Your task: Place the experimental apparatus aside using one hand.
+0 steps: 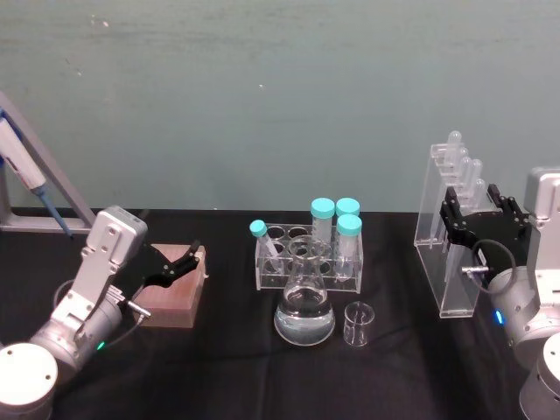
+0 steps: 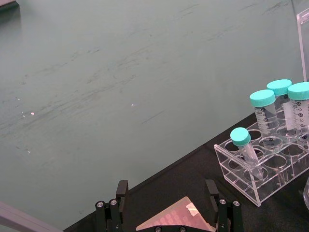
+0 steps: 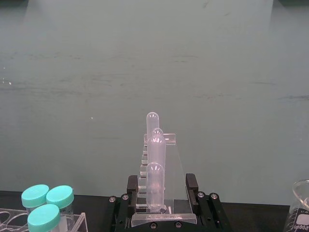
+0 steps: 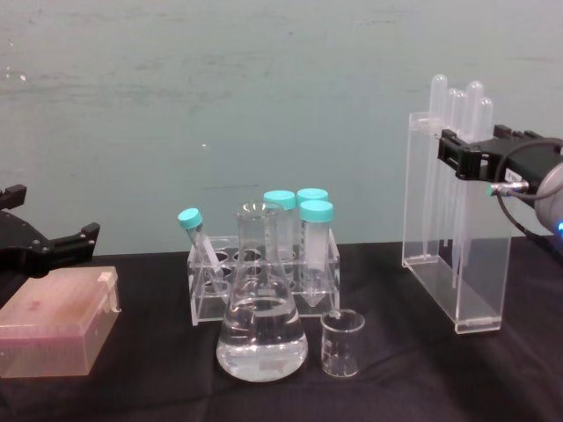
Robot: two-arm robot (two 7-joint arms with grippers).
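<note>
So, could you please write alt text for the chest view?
The right gripper is at the top of the tall pipette rack on the right. At centre stand a conical flask, a small beaker and a tube rack; at left, the left gripper hovers above a pink box.

teal wall [image 1: 262,87], scuffed and streaked, behind a bench [image 1: 210,367] under black cover; lighting even.

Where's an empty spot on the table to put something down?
Bare table lies between the pink box by the left gripper and the conical flask, and between the beaker and the tall pipette rack, where the right gripper is. The middle is crowded: flask, beaker and tube rack huddle together.
</note>
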